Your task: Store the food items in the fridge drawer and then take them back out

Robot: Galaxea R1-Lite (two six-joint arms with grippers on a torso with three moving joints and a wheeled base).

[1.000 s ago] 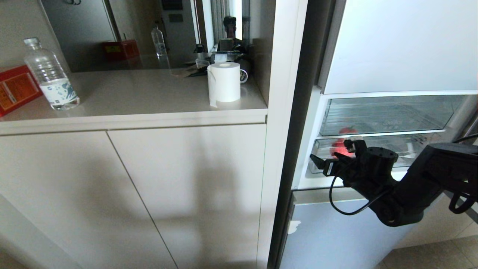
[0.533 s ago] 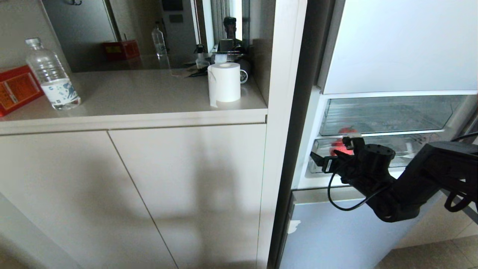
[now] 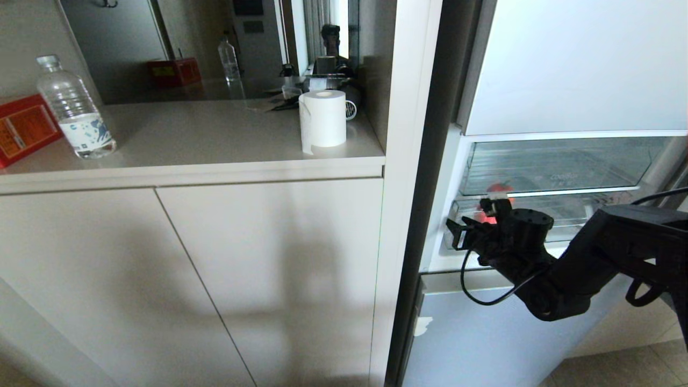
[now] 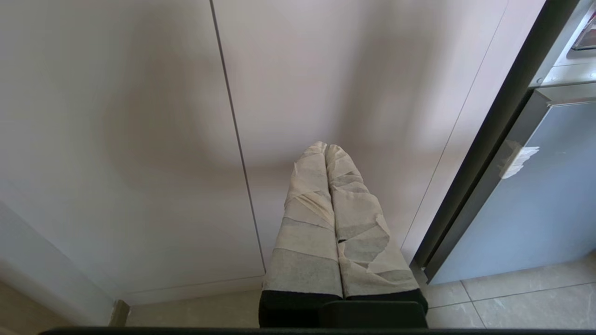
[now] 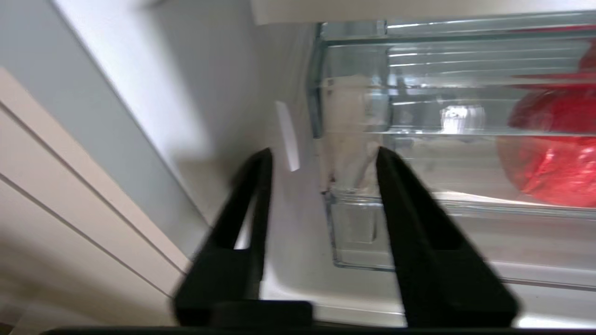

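Gripping nothing, my right gripper (image 5: 321,160) stood at the drawer's (image 3: 570,215) taped front corner, its two black fingers (image 5: 396,186) partly apart with a clear gap between them. One finger lay in front of the whitish tape patch (image 5: 347,135) on the drawer; the other sat beside the drawer, before the white fridge wall (image 5: 219,83). Whether either finger touched the plastic I could not tell.

Only my right wrist view showed that gap and the tape. It also showed the red fruit (image 5: 554,153) large and close, inside the drawer behind its clear front lip, well along from the taped corner.

From my head view the right gripper (image 3: 473,228) was a dark mass against the drawer front, and the fruit (image 3: 497,189) was just a red patch above it, partly hidden by my wrist.

On the counter (image 3: 188,140) beside the fridge stood a bottle (image 3: 72,107), a red box (image 3: 21,129) and a paper roll (image 3: 322,119), seen only from the head.

My left gripper (image 4: 328,151), seen only in its own wrist view, hung with taped fingers pressed together before the cabinet doors (image 4: 116,116).
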